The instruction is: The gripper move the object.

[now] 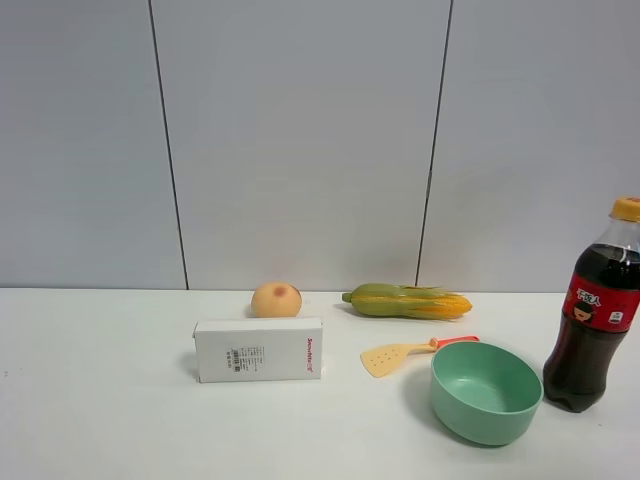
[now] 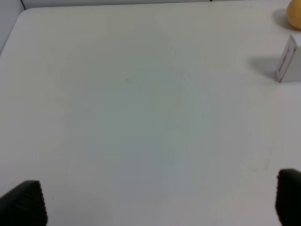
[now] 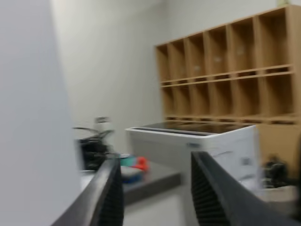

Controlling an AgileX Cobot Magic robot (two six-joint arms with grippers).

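Where cola fills it — bottle (image 1: 592, 310) upright.

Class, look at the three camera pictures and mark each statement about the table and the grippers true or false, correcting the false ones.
1. The cola bottle stands upright, right of the green bowl in the high view. True.
2. The spatula lies inside the bowl. False: it lies on the table, just behind the bowl's rim.
3. The right gripper holds the bottle. False: its jaws are open with nothing between them, and its camera faces wooden shelves, not the table.
4. The white box sits in front of the peach. True.
5. The left gripper is shut on the box. False: its fingers are spread wide over bare table.
6. The corn lies on its side. True.
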